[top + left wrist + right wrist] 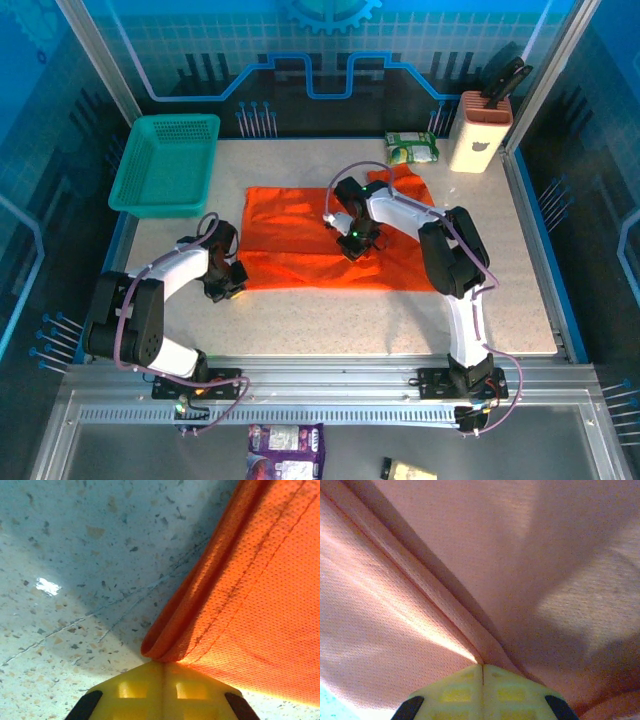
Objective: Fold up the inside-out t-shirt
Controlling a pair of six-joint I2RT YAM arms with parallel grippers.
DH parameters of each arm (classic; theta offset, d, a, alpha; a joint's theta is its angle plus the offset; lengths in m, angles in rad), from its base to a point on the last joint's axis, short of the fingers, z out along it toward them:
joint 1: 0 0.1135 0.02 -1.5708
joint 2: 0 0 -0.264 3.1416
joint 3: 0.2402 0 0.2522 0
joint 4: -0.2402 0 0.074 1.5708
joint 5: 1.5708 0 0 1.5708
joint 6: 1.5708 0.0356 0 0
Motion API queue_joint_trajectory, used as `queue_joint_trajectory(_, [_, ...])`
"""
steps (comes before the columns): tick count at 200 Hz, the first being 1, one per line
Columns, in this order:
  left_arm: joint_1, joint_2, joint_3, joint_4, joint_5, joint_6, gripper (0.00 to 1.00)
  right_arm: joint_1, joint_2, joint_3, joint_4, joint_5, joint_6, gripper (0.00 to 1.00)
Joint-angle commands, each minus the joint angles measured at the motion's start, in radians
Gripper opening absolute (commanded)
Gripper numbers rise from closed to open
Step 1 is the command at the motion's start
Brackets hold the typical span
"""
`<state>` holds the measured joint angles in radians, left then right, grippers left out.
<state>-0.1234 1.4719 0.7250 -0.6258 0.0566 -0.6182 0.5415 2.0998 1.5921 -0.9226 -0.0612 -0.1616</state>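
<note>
Now: both tools pinched shut on orange cloth, fold apparently under way.
Centre-left, left tool (226,276) nips the inside-out t-shirt (300,250) at its edge; right tool (356,240) nips a mid-shirt ridge; shirt spread on table (350,320), probably gripped for lifting over.

Teal mesh basket (165,165) far left; green packet (412,148) beside knife block (479,130) far right.
</note>
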Motion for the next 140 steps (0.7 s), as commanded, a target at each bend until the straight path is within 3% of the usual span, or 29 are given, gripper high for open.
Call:
queue_joint_trajectory(1, [0.021,0.031,-0.025,-0.037,-0.035,0.029,0.03,-0.03,-0.046,0.019,0.004,0.006,0.033,0.0])
queue_joint_trajectory(66, [0.027,0.024,-0.025,-0.041,-0.028,0.034,0.02,-0.043,0.009,0.025,0.016,0.008,0.051,0.0])
queue_joint_trajectory(108, [0.027,-0.04,0.015,-0.068,-0.014,0.04,0.06,-0.041,-0.027,0.017,0.014,0.051,0.107,0.24])
queue_joint_trajectory(140, [0.029,-0.137,0.082,-0.138,-0.035,0.036,0.15,-0.052,-0.178,-0.076,0.038,0.022,0.206,0.31])
